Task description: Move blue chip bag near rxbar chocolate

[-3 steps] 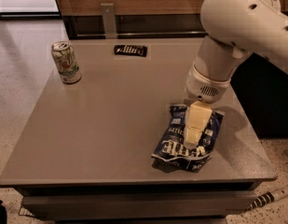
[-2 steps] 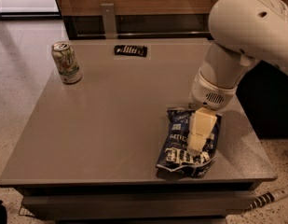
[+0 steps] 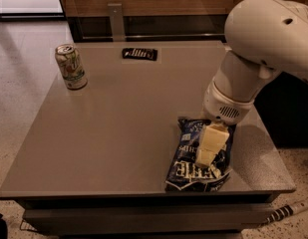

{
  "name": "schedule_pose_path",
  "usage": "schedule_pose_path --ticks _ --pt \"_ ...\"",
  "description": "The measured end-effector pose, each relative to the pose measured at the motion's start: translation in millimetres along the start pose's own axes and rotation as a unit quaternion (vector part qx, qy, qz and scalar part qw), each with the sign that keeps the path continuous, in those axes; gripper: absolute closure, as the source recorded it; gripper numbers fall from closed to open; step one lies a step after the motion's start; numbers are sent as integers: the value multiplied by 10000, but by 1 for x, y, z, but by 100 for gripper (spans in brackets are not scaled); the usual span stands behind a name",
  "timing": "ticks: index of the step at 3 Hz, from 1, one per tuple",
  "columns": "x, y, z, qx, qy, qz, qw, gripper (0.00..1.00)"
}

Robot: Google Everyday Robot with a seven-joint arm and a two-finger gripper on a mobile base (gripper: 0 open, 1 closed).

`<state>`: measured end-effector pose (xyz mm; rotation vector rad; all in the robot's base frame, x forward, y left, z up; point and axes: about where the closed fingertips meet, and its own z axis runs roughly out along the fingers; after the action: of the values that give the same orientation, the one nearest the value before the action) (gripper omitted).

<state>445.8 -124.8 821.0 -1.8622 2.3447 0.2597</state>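
The blue chip bag lies flat at the front right of the table, a dark navy crinkly bag with white lettering. My gripper hangs from the white arm and points down onto the middle of the bag, covering part of it. The rxbar chocolate is a small flat black wrapper with white lettering, lying near the table's back edge, far from the bag.
A white-green drink can stands upright at the back left of the grey table. A wooden wall panel and a metal post stand behind the table. A striped object lies on the floor at lower right.
The arm has lowered a little and the gripper has moved slightly toward the table's front over the bag. The bag sits a little nearer the front edge. Can and bar have not moved.
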Motion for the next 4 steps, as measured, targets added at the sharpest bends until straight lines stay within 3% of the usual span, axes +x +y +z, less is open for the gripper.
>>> schedule_pose_path --ticks 1,2,3,4 --pt "0 0 0 8 1 -5 10000 62" --pt "-1 1 -2 8 1 -5 10000 93" --pt "-1 1 -3 8 1 -5 10000 100" --pt "-1 1 -3 9 1 -5 10000 100"
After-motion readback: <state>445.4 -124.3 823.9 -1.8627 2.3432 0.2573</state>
